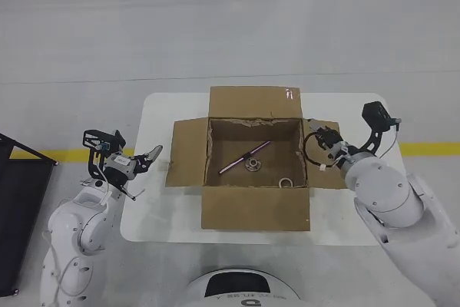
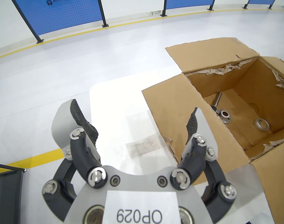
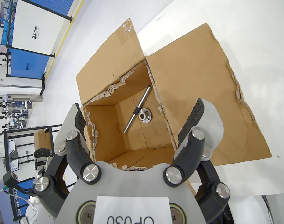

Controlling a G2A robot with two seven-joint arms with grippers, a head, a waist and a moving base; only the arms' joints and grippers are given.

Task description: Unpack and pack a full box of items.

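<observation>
**Both pincers at the opened box.** You see the cardboard box on the white table, with all four flaps folded outward.

**Left pincer**: its fingers are spread wide and grip nothing. It sits over the table's edge. The box lies ahead of it, and the near side flap is just beyond its fingertips and apart from them. Past that flap, deeper in the box, you can see the three metal parts on the floor.

**Right pincer**: its fingers are also spread wide and hold nothing. It hangs above the box's opposite side wall, so the cavity opens below and ahead of it.

- The metal rod lies flat and slantwise on the box floor. From the right wrist view it appears between this pincer's two fingers, well below them.
- The flanged collar rests just beside the rod's middle.
- The plain ring lies apart from both. It is the part nearest the right pincer and farthest from the left one.
</observation>
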